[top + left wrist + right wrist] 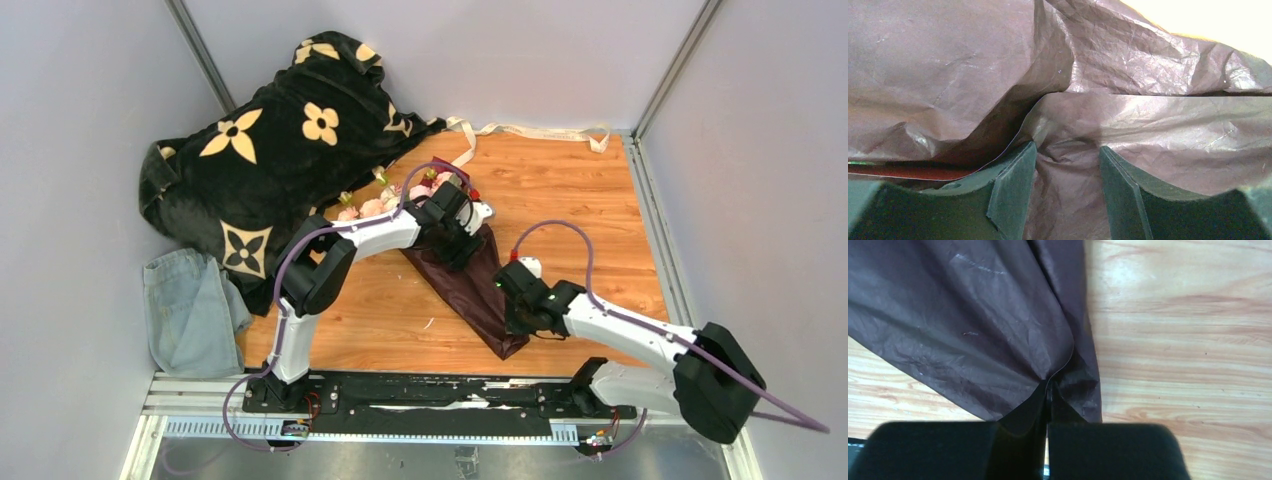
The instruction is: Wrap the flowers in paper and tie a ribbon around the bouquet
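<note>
**Inspector:** Where is the work piece?

**Operator:** I see the paper (482,292), dark maroon and crinkled, lying as a long narrow cone slantwise across the middle of the table (570,210), with its point toward my arms' bases. The flowers (375,207) show at its wide far end, pink and cream heads beside the left arm. The stems are hidden inside the wrap.

**Inspector:** And the grips?

**Operator:** My left gripper (1066,150) sits on the cone's upper half. Its fingers stand part-way apart, with paper bunched between them and touching both. I judge that a hold around the bundle, to stop the wrap springing open. My right gripper (1047,390) is pressed together, pinching a fold of paper near the narrow end, where the sheet gathers to a pucker. I judge it is there to draw the loose edge tight.

**Inspector:** The ribbon?

**Operator:** The ribbon (530,131) lies loose along the table's far edge, well apart from both grippers. Tying is not yet begun.

**Inspector:** Surface and surroundings?

**Operator:** The surface is a wood-grain board. A black blanket (270,150) with cream flower prints is heaped at the far left, just beside the flower heads. A blue denim cloth (190,305) lies at the near left, on the board's edge. Plain pale walls close in three sides.
</note>
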`<action>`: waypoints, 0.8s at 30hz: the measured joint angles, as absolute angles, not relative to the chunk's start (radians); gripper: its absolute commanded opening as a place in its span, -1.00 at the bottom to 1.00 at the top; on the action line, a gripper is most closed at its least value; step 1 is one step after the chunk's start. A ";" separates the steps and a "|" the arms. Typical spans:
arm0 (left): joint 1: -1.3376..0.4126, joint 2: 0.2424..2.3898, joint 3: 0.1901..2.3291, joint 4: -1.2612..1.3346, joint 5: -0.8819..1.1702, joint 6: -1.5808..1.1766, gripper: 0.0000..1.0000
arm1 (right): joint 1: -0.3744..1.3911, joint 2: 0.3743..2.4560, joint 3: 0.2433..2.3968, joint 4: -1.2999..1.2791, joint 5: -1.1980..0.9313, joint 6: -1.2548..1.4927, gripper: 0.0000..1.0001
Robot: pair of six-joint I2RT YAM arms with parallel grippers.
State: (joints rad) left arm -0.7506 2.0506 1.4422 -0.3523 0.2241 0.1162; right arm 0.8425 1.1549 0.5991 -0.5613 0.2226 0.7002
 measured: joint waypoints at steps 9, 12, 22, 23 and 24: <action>-0.754 2.068 1.463 -0.350 0.182 0.143 0.21 | 0.557 0.937 0.408 -0.409 -0.006 0.756 -0.68; -0.754 2.069 1.464 -0.348 0.176 0.150 0.21 | 0.513 0.894 0.373 -0.414 -0.040 0.775 -0.51; -0.735 2.069 1.464 -0.339 0.155 0.174 0.22 | 0.490 0.854 0.626 -0.656 0.095 0.678 -0.54; -0.734 2.069 1.464 -0.339 0.154 0.175 0.22 | 0.502 0.869 0.653 -0.648 0.107 0.653 -0.50; -0.734 2.069 1.464 -0.339 0.154 0.176 0.22 | 0.513 0.886 0.669 -0.634 0.102 0.625 -0.49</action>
